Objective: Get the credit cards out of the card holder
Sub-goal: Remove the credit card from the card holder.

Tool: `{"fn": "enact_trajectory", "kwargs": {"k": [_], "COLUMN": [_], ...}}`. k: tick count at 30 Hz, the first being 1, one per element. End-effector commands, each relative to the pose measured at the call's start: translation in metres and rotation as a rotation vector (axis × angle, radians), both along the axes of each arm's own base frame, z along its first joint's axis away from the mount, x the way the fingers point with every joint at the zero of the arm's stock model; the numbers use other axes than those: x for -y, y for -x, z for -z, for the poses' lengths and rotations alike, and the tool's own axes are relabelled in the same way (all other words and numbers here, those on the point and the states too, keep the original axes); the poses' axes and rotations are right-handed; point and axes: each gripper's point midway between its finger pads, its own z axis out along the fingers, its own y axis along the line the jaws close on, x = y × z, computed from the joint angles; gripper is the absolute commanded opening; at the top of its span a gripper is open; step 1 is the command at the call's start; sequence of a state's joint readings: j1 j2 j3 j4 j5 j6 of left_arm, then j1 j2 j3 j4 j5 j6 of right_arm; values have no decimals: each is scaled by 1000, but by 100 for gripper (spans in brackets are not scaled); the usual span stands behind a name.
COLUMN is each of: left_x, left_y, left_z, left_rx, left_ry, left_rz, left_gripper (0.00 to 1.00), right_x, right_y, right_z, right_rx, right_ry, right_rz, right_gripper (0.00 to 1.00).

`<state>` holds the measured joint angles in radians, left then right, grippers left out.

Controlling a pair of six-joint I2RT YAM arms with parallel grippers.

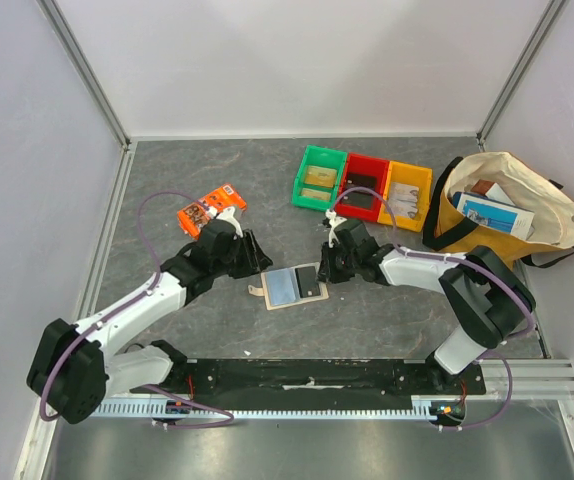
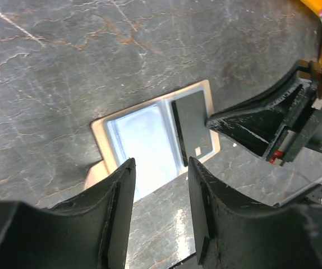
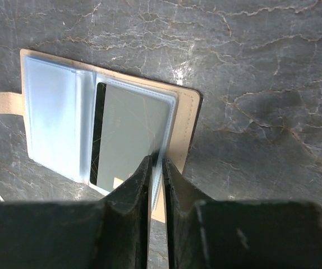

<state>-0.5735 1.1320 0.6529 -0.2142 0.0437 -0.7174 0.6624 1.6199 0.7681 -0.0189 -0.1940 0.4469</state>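
Note:
The card holder (image 1: 319, 297) lies open on the grey table, tan rim up, its tab (image 1: 257, 291) to the left. One side shows empty pale blue sleeves, the other a dark grey card (image 1: 309, 281) in a clear sleeve. My right gripper (image 1: 325, 268) is at the holder's right edge. In the right wrist view (image 3: 156, 162) its fingers are pinched on the edge of the grey card (image 3: 130, 129) and its sleeve. My left gripper (image 1: 260, 262) is open and empty, just short of the holder (image 2: 206, 91), above the pale sleeves (image 2: 141, 140).
An orange picture packet (image 1: 210, 208) lies at the back left. Green (image 1: 319, 178), red (image 1: 363, 187) and yellow (image 1: 407, 193) bins stand behind the holder. A cream and yellow tote bag (image 1: 507, 205) stands at the right.

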Motion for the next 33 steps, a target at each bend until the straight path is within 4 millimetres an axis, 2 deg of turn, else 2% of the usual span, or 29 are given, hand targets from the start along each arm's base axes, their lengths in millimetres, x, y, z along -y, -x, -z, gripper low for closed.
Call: {"fn": "enact_trajectory", "kwargs": {"k": [1,12,16,21,28,33], "left_x": [27,77,88,82,87,83], "left_y": [-2,-5,-5,-3,3,5], "left_z": [-25,10,28,48,60,68], "left_rx": [12,-123,-168,-199,-239,-254], "left_ry": [128,242,235,211,230,215], "left_rz": [70,141,140,95,99,79], "left_gripper": [48,44,43,42,41,40], "right_x": [-7,5,6,6,5,4], "right_y": [-3,10,13,13,15,16], "right_z": [-5,24,29,28,30,29], "right_rx": [13,-47,-60,-59,-69,-71], "right_ry": [-94,-57,-50,-54,-60,-68], "right_rz": [-5,2,3,1,-2,-1], "right_gripper": [18,16,16,15,15,15]}}
